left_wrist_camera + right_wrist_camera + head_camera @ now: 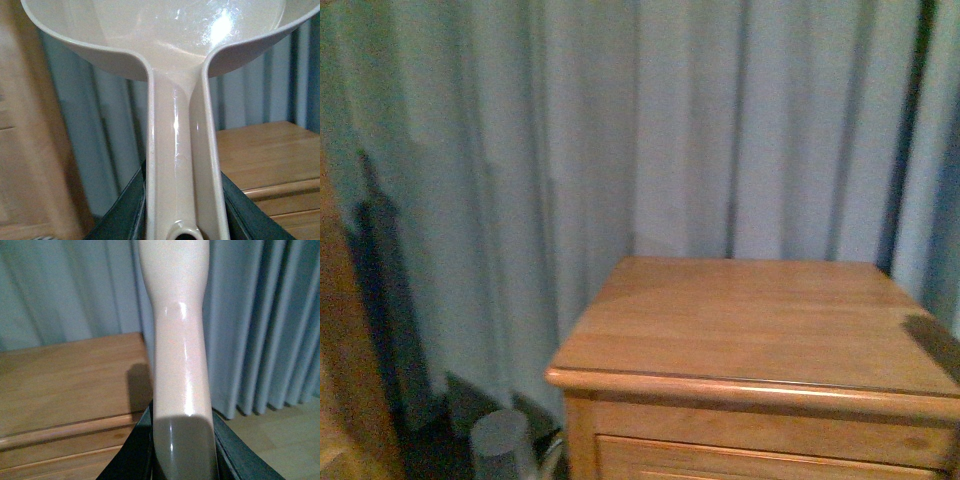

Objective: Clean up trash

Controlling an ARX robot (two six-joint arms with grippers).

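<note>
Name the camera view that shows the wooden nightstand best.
Front view: the nightstand shows most of its top and a drawer front. Left wrist view catches one corner; right wrist view, part of its top and edge.

Left gripper [185,215] and right gripper [184,450]: matte black fingers [125,212]

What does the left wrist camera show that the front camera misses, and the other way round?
Only the left wrist view: a pale dustpan, its handle gripped by the left tool. Only the front view: a grey cylinder low beside the cabinet. Both: the wooden cabinet and the blue-grey curtain.
</note>
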